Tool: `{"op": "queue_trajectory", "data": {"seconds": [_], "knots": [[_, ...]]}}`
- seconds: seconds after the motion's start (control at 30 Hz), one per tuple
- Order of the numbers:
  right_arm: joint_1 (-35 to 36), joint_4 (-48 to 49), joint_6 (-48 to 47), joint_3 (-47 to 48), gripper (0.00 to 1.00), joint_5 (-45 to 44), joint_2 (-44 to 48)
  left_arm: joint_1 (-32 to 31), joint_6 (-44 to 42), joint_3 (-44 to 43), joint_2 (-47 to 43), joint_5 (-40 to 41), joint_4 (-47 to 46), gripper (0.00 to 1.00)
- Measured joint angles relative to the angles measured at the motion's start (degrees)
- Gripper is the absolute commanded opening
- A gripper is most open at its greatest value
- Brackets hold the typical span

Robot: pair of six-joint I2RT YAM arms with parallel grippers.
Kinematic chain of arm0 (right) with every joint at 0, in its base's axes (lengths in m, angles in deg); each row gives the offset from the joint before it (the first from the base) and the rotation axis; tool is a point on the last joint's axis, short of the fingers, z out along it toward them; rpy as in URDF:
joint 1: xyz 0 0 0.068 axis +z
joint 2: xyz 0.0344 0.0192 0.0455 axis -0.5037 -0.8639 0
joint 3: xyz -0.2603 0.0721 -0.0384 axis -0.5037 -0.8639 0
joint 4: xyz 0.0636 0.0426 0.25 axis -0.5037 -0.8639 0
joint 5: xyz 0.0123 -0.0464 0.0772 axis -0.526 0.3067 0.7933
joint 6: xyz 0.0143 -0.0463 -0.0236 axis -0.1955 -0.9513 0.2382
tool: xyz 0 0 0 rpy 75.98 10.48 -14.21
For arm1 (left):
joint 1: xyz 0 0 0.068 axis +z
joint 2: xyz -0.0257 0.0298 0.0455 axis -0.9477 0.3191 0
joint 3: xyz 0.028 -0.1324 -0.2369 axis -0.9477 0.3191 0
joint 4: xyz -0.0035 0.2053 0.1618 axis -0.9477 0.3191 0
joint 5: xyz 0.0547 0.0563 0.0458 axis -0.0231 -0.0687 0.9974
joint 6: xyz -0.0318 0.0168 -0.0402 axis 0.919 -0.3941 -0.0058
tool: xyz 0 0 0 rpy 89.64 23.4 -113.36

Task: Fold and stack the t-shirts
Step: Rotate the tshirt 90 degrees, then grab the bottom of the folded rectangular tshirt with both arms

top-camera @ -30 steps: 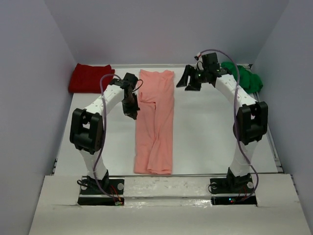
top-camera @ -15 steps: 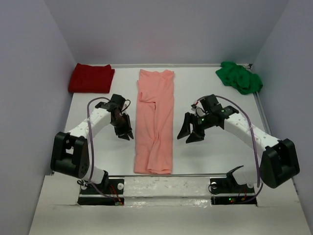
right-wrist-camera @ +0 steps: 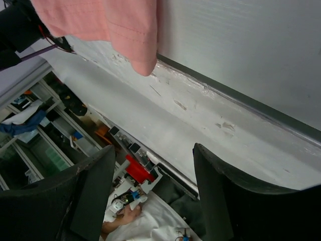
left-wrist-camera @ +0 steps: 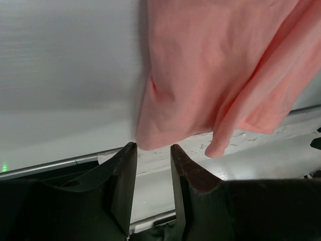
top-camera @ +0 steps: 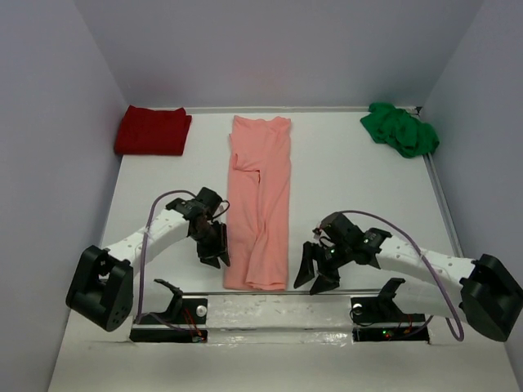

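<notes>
The salmon-pink t-shirt lies as a long narrow strip down the middle of the white table, its hem at the near edge. My left gripper sits low beside the hem's left corner. In the left wrist view the left gripper is open, with the corner of the pink t-shirt just past its tips and not pinched. My right gripper stands wide open by the hem's right corner. In the right wrist view the pink t-shirt is ahead of the right gripper. The dark red t-shirt lies folded at the back left. The green t-shirt is crumpled at the back right.
The table's near edge has a metal rail right under both grippers. Grey walls close in the left, right and back sides. Both arm bases are bolted in front of the rail.
Both arms have swung from the far end of the pink t-shirt to its near hem. The left gripper has gone from shut to open; the right stayed open.
</notes>
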Motion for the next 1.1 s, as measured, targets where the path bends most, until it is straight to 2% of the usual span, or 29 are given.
{"op": "queue_trajectory", "data": {"seconds": [0.17, 0.3, 0.63, 0.97, 1.03, 1.1], "knots": [[4.5, 5.4, 3.8, 0.2, 0.69, -3.3, -4.9, -6.1, 3.7, 1.0, 1.2, -0.9, -2.0, 0.43], [6.4, 9.1, 4.1, 2.4, 0.69, -5.9, -10.0, -6.5, 5.6, 2.8, 2.4, -1.4, -3.3, 0.42], [6.4, 15.6, 4.9, 2.8, 0.67, -8.1, -13.5, -10.2, 10.6, 3.1, -0.1, -1.0, -3.1, 0.43], [6.4, 17.2, 4.1, 3.2, 0.52, -8.0, -20.6, -11.3, 15.5, 2.8, -1.2, 0.3, -1.0, 0.43], [6.4, 17.3, 3.9, 4.0, 0.46, -7.3, -22.2, -11.3, 15.7, 1.9, -1.2, 0.9, 0.1, 0.43], [6.4, 17.3, 3.5, 4.7, 0.34, -7.1, -23.2, -11.3, 15.7, 0.7, -1.0, 1.5, 0.8, 0.43]]}}
